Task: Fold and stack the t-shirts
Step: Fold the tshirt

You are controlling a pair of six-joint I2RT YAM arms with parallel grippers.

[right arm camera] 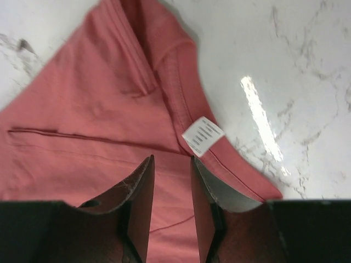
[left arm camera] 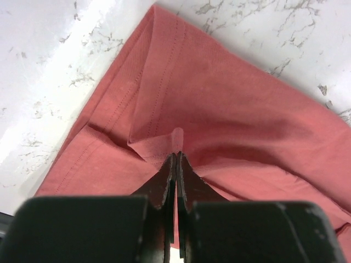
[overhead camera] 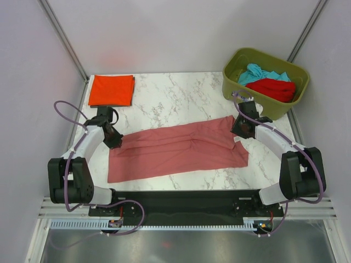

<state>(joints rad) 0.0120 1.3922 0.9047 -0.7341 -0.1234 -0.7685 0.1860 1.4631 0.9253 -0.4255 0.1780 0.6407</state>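
The left gripper [left arm camera: 175,156] is pinching a little fold of the dusty pink t-shirt [overhead camera: 181,145], with its jaws squeezed tight together. The right gripper [right arm camera: 171,161] is hanging over the shirt's other end by the white label [right arm camera: 203,135], its jaws standing a little apart and, it seems, holding nothing. The shirt is lying in a long strip across the marble table [overhead camera: 164,98].

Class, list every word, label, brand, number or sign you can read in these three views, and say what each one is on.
The white label sewn at the edge of the pink t-shirt: several rows of small print, too blurred to read.
Nothing else in any view shows words, numbers, brands or signs.
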